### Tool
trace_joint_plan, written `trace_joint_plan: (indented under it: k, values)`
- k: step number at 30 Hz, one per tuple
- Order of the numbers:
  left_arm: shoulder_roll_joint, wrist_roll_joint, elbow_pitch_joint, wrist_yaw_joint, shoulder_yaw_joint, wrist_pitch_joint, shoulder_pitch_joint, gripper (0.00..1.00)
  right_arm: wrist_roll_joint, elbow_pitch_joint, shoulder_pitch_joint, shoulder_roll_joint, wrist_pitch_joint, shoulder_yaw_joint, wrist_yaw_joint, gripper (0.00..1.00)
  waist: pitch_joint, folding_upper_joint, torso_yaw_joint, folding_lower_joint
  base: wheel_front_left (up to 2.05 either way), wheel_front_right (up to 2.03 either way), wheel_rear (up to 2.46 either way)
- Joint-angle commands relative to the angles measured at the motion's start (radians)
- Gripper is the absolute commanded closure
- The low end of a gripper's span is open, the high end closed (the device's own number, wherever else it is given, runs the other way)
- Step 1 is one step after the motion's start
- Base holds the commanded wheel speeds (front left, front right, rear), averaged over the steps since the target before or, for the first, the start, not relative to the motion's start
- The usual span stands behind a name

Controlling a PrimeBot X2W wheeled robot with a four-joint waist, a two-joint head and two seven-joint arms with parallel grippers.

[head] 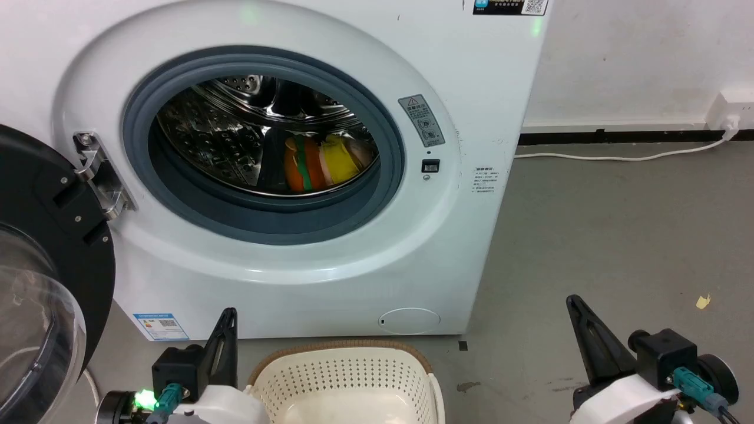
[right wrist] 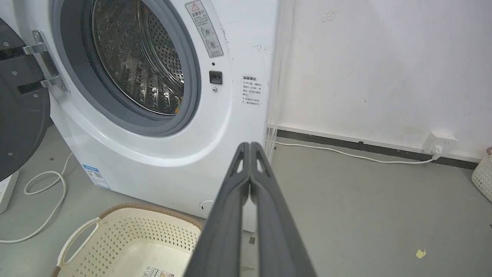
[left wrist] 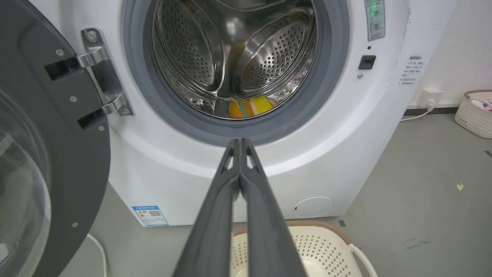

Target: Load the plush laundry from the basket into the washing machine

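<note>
Left gripper [left wrist: 240,141]: two dark fingers pressed together along their length, with nothing between them; the tips point at the lower part of the grey gasket [left wrist: 246,132].
Right gripper [right wrist: 250,144]: fingers likewise pressed together and empty; the tips are raised before the washing machine's lower right corner.
Basket [head: 347,348]: cream, perforated, brown woven-look rim; on the floor just before the washing machine, between the two grippers in the head view; a label sticker [right wrist: 157,272] lies on its inner bottom.
Plush laundry: the orange round plush [head: 294,168] with its green stripe and the yellow plush [head: 339,164] lie side by side, touching, at the bottom of the steel drum [head: 218,135]; a pale peach part shows just right of the yellow.
Washing machine [head: 412,247]: white front-loader, porthole uncovered.
Door [head: 53,224]: black-rimmed, clear-domed, swung wide open on its hinge at the left.
Floor [head: 618,235]: grey; a small yellow scrap [head: 702,301] lies on it and a white cable [head: 618,157] runs along the wall.
</note>
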Motion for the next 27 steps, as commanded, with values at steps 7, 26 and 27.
trace_joint_plan:
  k: [7, 26, 27]
  values:
    - [-0.010, 0.017, -0.016, 0.001, 0.008, 0.018, -0.023, 1.00, -0.012, -0.010, -0.015, 0.000, 0.019, -0.007, 0.000, 1.00, 0.001, 0.0000, -0.002, 0.0000, 0.00, 0.00, 0.00]
    - [-0.017, 0.042, -0.038, 0.003, 0.020, 0.055, -0.033, 1.00, -0.026, -0.016, -0.020, 0.000, 0.056, -0.016, 0.001, 1.00, 0.002, 0.0000, -0.006, 0.0000, 0.00, 0.00, 0.00]
    - [-0.018, 0.043, -0.039, 0.003, 0.021, 0.057, -0.034, 1.00, -0.026, -0.016, -0.020, 0.000, 0.058, -0.017, 0.001, 1.00, 0.002, 0.0000, -0.006, 0.0000, 0.00, 0.00, 0.00]
